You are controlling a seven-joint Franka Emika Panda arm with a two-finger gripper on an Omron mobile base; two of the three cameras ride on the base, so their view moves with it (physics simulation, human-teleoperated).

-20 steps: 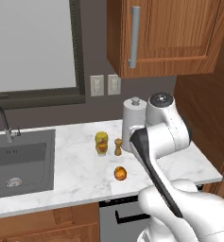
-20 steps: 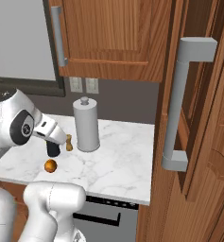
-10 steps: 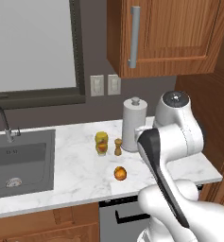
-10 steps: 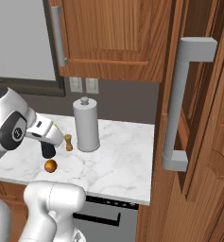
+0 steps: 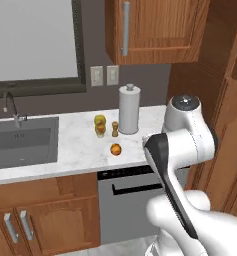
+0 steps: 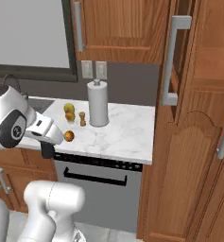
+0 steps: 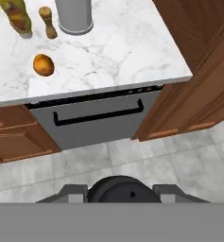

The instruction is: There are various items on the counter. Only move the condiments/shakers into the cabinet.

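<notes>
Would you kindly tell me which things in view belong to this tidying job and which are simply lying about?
For the job:
- yellow bottle
- wooden shaker
- black shaker, held in the jaws
- tall cabinet, door ajar

Lying about:
- orange fruit
- grey canister
- sink
- dishwasher front

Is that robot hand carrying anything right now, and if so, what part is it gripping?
Yes. The gripper is closed on the small black shaker, which hangs below it past the counter edge. In the hand view its round dark end sits between the fingers.
</notes>
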